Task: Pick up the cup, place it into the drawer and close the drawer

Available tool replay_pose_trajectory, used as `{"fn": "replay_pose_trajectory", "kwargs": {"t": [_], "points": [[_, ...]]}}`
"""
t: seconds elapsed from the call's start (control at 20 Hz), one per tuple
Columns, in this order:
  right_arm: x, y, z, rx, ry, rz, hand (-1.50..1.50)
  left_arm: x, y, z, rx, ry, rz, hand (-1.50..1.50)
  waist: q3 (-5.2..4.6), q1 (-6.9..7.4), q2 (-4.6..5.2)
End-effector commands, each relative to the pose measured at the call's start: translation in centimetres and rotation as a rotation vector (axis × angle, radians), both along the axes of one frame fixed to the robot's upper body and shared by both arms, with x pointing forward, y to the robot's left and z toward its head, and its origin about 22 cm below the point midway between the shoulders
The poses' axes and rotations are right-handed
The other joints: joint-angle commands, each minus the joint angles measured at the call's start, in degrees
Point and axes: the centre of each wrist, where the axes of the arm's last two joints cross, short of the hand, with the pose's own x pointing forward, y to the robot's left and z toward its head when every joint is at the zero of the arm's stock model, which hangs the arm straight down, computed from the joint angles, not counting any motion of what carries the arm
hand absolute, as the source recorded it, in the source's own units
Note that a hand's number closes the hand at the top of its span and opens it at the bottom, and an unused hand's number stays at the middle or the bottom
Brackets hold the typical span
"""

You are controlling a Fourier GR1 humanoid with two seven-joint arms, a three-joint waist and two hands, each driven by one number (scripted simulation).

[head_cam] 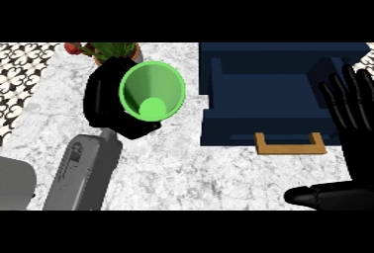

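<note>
Grasping the green cup [152, 89] with the left hand [102, 101], black fingers curling round its left side and lower wall, open mouth turning up toward the view. Sitting left of the open dark blue drawer [219, 133], near it but apart, over the marble surface [182, 173]. Resting the right hand [356, 138] at the right edge, released, fingers straight and pointing up, just right of the drawer's wooden handle [290, 144].

Judging the cup to be light, stiff and thin-walled, probably smooth and so somewhat slippery. Flaring toward the rim, so liable to shift along the taper under a squeeze. Favouring a hold wrapping round the body, as here, over pinching the rim. Not looking fragile.

Hiding most of the cup's outer wall and base behind its own rim and the hand, so leaving unclear whether touching the surface or hanging above it. Covering the drawer's right side with the right hand. Blocking the lower part of a potted plant [110, 49] at the top. Making out nothing definite about the grey shape [15, 183] at lower left.
</note>
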Motion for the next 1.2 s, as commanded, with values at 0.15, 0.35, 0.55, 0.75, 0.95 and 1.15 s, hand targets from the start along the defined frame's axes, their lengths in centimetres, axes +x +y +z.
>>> {"fn": "replay_pose_trajectory", "kwargs": {"t": [0.15, 0.35, 0.55, 0.75, 0.95, 1.15], "points": [[-0.3, -0.7, -0.3, -0.013, 0.014, 0.007, -1.5, 1.5, -2.7, 6.3, 0.056, -0.024, -0.005, 1.5, -0.01, -0.13, 0.02], [-1.3, 0.1, -0.3, -0.007, -0.004, 0.015, -1.5, 2.6, -5.5, 9.0, 0.096, -0.019, 0.002, 1.5, -0.01, -0.34, 0.04], [-0.2, -1.2, -1.6, -0.006, 0.015, -0.003, -1.5, 4.5, -7.0, 9.3, 0.097, -0.014, 0.009, 1.5, 0.0, -0.54, 0.19], [-0.4, -1.5, -0.6, -0.01, -0.007, -0.008, -1.5, 5.8, -9.5, 9.1, 0.155, 0.033, 0.012, 1.5, 0.0, -0.96, 0.25], [0.4, -0.9, -0.6, -0.004, 0.006, 0.006, -1.5, 6.4, -10.6, 10.2, 0.187, 0.059, -0.009, 1.5, 0.0, -0.63, 0.19], [1.4, -1.4, 0.4, -0.027, 0.014, 0.022, -1.5, 7.1, -12.2, 7.5, 0.192, 0.078, 0.021, 1.5, -0.01, -1.43, 0.4]]}}
